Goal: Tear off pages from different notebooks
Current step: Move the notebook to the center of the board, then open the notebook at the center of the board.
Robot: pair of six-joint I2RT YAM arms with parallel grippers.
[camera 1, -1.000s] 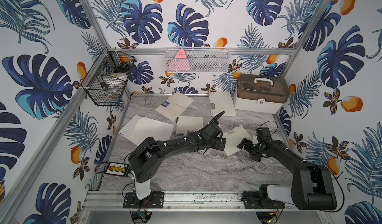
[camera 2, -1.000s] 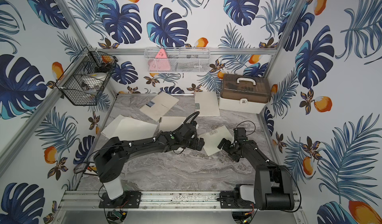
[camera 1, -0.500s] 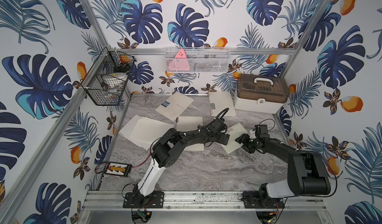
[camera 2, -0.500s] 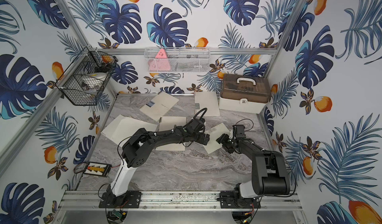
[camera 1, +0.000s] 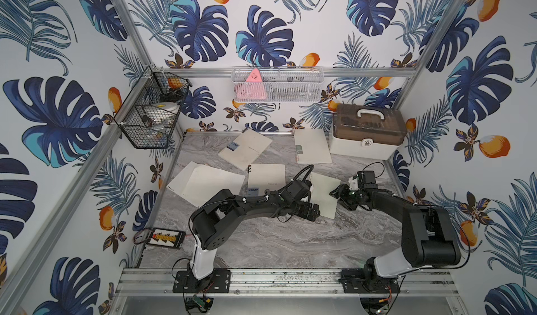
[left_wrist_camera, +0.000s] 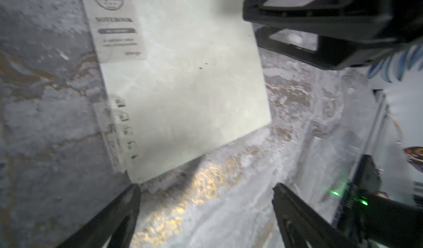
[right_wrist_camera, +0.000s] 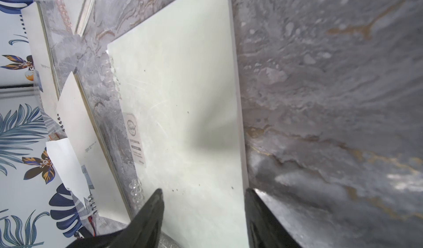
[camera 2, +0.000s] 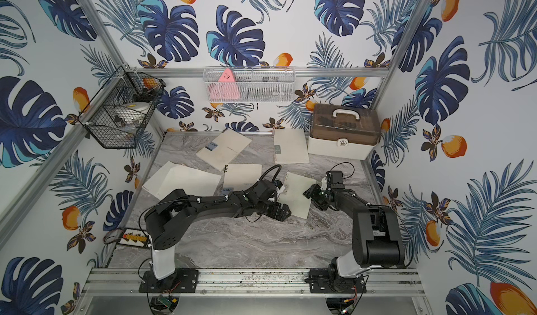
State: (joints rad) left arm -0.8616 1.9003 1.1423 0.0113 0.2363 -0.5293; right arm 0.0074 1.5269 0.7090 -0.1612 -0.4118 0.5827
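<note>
Cream notebook (camera 1: 324,194) lay flat toward the table's (camera 1: 276,241) right edge, between both arms. Left gripper (left_wrist_camera: 206,187) was wide open off its near spiral-side corner. Right gripper (right_wrist_camera: 203,192) had jaws parted over the free edge, pinching nothing. Probably light and slides easily, thin pages. I'd pin by the clear spiral (right_wrist_camera: 115,77), pull a free corner.

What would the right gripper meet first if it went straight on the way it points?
Probably the cream notebook lying just ahead: the right gripper points low across its cover, jaws apart; height above it is unclear.
</note>
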